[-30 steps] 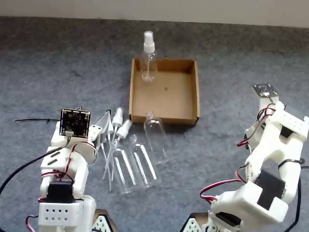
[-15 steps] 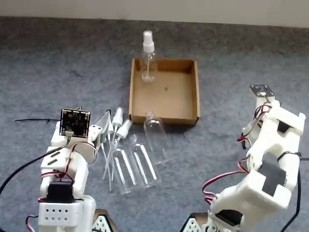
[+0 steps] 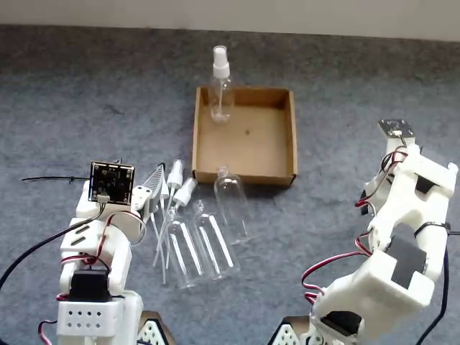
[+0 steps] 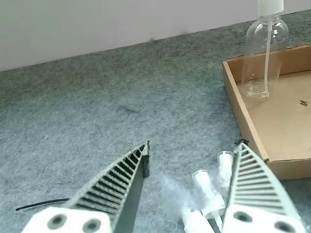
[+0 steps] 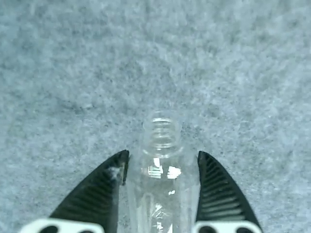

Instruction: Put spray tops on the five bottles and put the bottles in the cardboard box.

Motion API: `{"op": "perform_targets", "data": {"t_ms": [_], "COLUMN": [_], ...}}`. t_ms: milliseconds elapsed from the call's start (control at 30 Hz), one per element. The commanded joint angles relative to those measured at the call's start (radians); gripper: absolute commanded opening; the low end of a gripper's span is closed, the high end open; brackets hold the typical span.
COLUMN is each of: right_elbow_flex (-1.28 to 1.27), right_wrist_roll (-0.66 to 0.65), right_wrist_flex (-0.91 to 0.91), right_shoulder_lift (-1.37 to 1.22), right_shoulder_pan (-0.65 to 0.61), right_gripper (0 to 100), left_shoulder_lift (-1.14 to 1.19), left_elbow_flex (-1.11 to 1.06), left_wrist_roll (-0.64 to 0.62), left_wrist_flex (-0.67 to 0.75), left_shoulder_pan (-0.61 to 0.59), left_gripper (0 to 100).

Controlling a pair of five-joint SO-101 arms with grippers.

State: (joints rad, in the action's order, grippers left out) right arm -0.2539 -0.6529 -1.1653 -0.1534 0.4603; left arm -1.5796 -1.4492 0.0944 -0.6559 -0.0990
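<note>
On the grey carpeted table (image 3: 86, 86) we find 2 SO-101 arms partway through a 5-bottle job, the left arm (image 3: 100, 251) parked by the loose parts and the right arm (image 3: 402, 237) standing well off to the other side of the cardboard box (image 3: 244, 175). In the box 1 finished bottle (image 3: 221, 93) stands upright in the far corner on the left arm's side, spray top on, which leaves the rest of the floor free for the other 4. On the carpet just in front of the box, 3 open bottles (image 3: 214, 248) lie on their sides. The right gripper (image 5: 163, 160) is clamped on the sides of an uncapped bottle (image 5: 162, 130), whose neck reaches out past the fingertips; we judge this hold keeps the threaded mouth free for a top. The left gripper (image 4: 193, 145) hangs well up with its jaws spread wide and nothing between them, over the spray tops (image 4: 206, 187) lying beside the box's near corner. We take it to be ready to pick 1 up.
</note>
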Motion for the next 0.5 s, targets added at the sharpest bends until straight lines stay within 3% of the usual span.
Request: {"op": "perform_targets", "data": {"t_ms": [0, 100, 467], "right_elbow_flex": [0.050, 0.050, 0.002], "right_wrist_roll": [-0.017, -0.071, -0.123], "right_wrist_flex": [-0.004, -0.059, -0.064], "right_shoulder_lift": [0.007, 0.002, 0.001], "right_shoulder_pan": [0.001, -0.008, -0.008], "right_gripper": [13.8, 18.9, 19.5], "left_shoulder_lift": [-0.002, -0.002, -0.002], "left_elbow_flex": [0.007, 0.007, 0.007], "left_wrist_roll": [-0.009, -0.009, -0.009], "left_wrist_flex": [0.017, 0.017, 0.015], "left_shoulder_pan": [0.018, 0.018, 0.018], "left_gripper": [25, 25, 25]}}
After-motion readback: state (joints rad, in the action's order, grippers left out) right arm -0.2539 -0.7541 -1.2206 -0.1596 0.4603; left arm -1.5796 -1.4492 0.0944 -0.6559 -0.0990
